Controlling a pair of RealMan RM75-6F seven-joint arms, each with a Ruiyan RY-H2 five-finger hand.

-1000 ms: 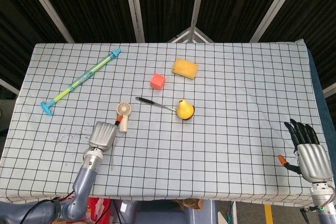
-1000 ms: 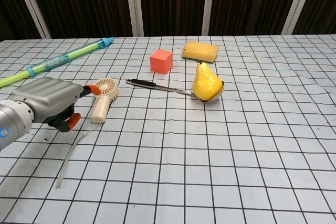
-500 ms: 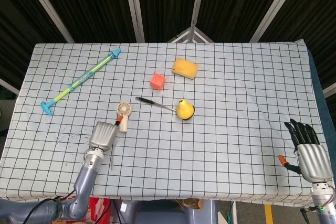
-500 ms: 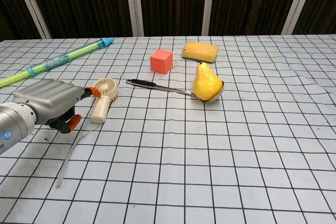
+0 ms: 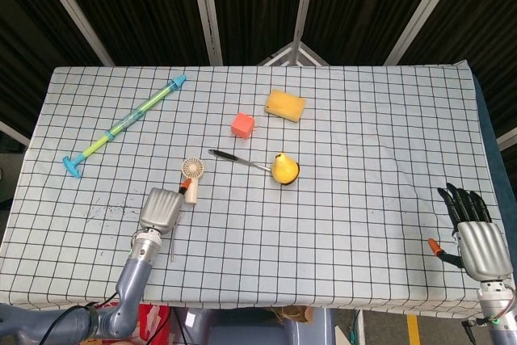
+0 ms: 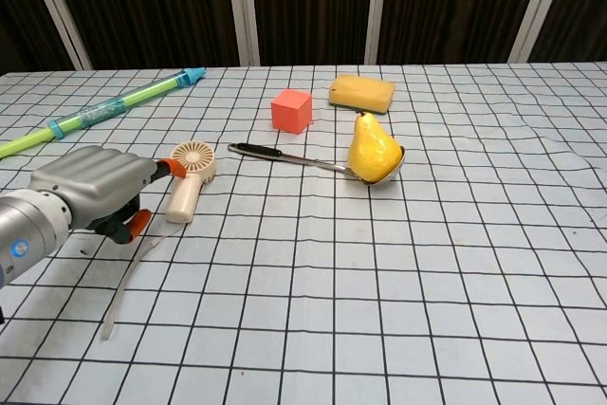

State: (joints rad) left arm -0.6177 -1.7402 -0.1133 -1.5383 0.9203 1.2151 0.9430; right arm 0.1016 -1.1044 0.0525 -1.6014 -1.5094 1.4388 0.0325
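Note:
My left hand lies low over the checked tablecloth at the front left, grey back up and fingers curled in. One orange fingertip touches the head of a small cream hand fan lying flat just right of the hand. I see nothing gripped in it. My right hand hangs over the table's front right corner with its dark fingers spread and empty; the chest view does not show it.
A yellow pear sits in the bowl of a black-handled ladle. Behind are a red cube and yellow sponge. A green-blue water squirter lies far left. A thin strip lies by the left hand.
My left hand has crept slightly right, and the fan has shifted a little right with it. The right hand has not moved.

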